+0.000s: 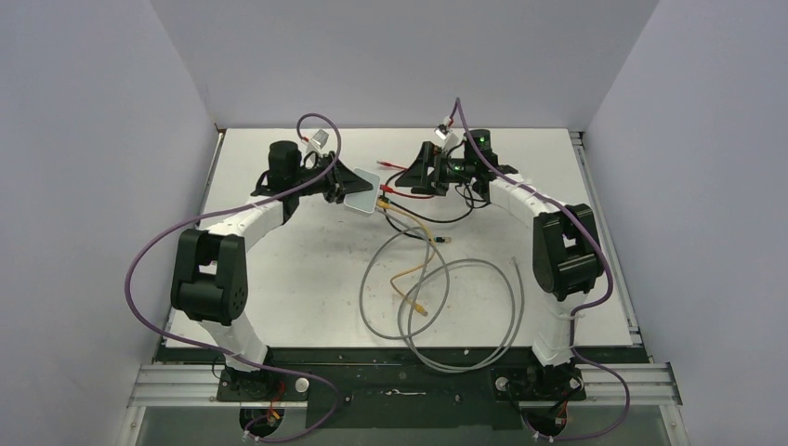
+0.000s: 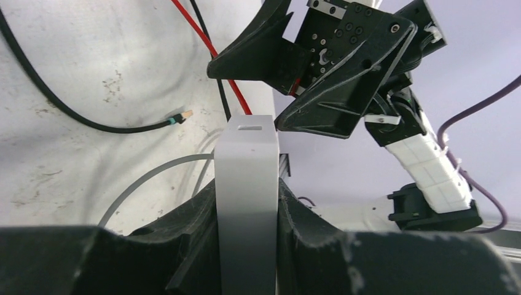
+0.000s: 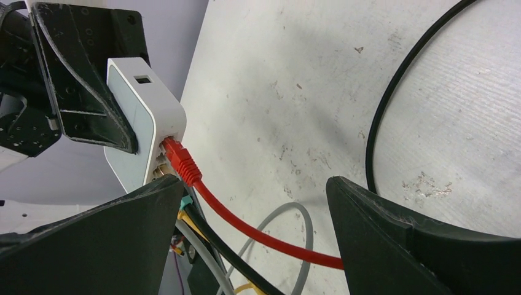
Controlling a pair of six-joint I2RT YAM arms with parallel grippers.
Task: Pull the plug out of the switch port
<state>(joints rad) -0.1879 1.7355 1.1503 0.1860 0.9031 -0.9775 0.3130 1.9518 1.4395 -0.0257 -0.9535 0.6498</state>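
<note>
Two tools: left tool [image 2: 247,203] clamped on switch [image 3: 144,117]; right tool [image 3: 253,184] gaping, empty.
Location: switch 11 o'clock above table [image 1: 316,297]; red plug [image 3: 179,160] seated.
Risk: latch unpressed, switch yanked loose.

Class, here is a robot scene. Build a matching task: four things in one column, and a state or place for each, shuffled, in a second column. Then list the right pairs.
Column one:
1. switch
2. red plug
3. right gripper
4. grey cable

Column two:
A. open, holding nothing
B. lying in loose loops on the table
C. clamped in the left gripper
D. seated in a port of the switch

Pairs: 1-C, 2-D, 3-A, 4-B
</note>
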